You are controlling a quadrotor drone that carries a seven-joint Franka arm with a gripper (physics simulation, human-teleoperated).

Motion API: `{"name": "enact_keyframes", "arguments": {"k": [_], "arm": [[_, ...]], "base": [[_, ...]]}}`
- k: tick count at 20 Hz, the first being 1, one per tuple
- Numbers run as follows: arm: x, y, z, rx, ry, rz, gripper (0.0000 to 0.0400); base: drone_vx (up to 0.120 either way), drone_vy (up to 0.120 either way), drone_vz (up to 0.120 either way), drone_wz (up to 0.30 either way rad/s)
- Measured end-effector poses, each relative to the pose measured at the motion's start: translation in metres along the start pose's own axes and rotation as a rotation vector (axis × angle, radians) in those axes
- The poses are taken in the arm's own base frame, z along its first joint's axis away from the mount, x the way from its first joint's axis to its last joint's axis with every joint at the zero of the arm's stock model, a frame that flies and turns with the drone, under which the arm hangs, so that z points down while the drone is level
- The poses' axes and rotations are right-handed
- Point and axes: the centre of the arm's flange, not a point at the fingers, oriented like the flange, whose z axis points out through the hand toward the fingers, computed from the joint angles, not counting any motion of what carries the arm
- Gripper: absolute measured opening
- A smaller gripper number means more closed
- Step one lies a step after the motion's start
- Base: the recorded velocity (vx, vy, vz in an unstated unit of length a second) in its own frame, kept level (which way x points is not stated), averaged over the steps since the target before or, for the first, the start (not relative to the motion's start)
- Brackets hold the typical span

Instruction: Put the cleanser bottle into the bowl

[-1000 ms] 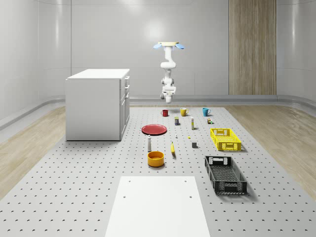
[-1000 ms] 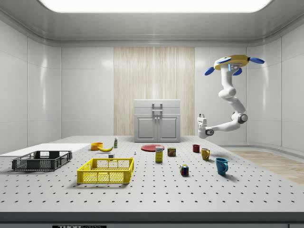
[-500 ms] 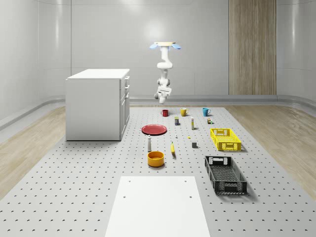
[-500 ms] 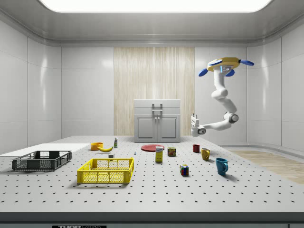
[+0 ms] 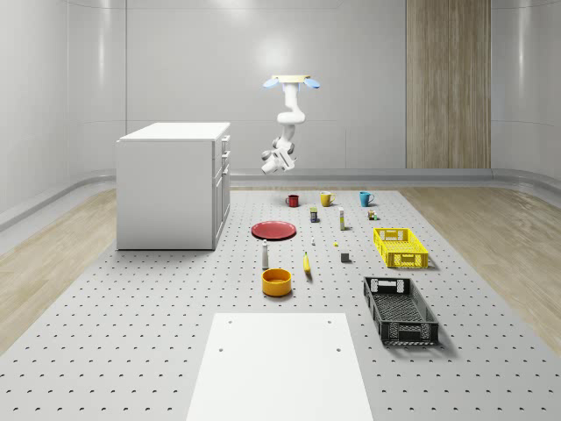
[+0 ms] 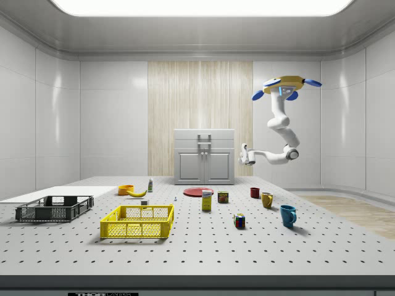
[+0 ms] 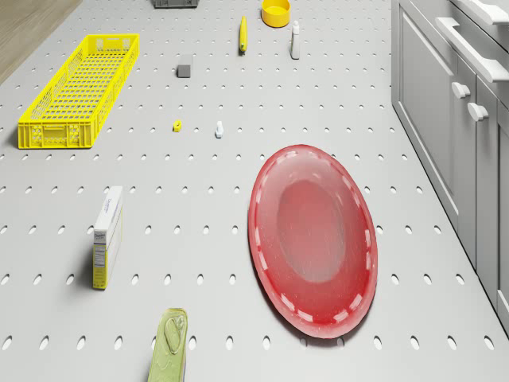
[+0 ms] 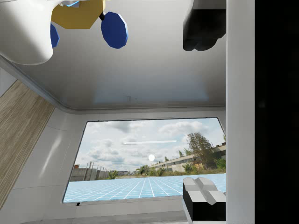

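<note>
The cleanser bottle (image 5: 266,255) is a small white bottle standing upright on the perforated table, just behind the orange-yellow bowl (image 5: 276,281). In the side view the bottle (image 6: 150,184) stands right of the bowl (image 6: 126,189). The drone view has the bottle (image 7: 295,40) and the bowl (image 7: 276,11) far off. The drone (image 5: 292,82) hovers high over the table's far end, well away from both. My gripper (image 5: 268,165) hangs in the air at the end of the bent arm, lower than the cabinet top (image 6: 243,155). In the wrist view the gripper (image 8: 203,116) is open and holds nothing.
A white cabinet (image 5: 175,184) stands at the whole-scene view's left. A red plate (image 5: 274,230), a banana (image 5: 307,263), three mugs (image 5: 326,199), small boxes, a yellow crate (image 5: 401,247) and a black crate (image 5: 401,310) lie on the table. A white board (image 5: 280,364) covers the near end.
The drone has shifted toward the whole-scene view's left and the side view's left. The arm has swung out, carrying the gripper higher and toward the cabinet. The table objects have not moved.
</note>
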Motion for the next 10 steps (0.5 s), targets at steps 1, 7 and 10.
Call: {"name": "enact_keyframes", "arguments": {"k": [1, 7, 10], "arm": [[-0.012, -0.012, 0.002, -0.118, 0.118, -0.004, 0.0400], [-0.064, -0.062, 0.057, -0.800, 0.796, -0.025, 0.0400], [-0.071, -0.068, 0.087, -1.021, 1.016, -0.033, 0.0400]], "base": [[0.120, 0.000, -0.120, 0.000], [0.120, -0.053, -0.120, 0.000], [0.120, -0.120, -0.120, 0.000]]}}
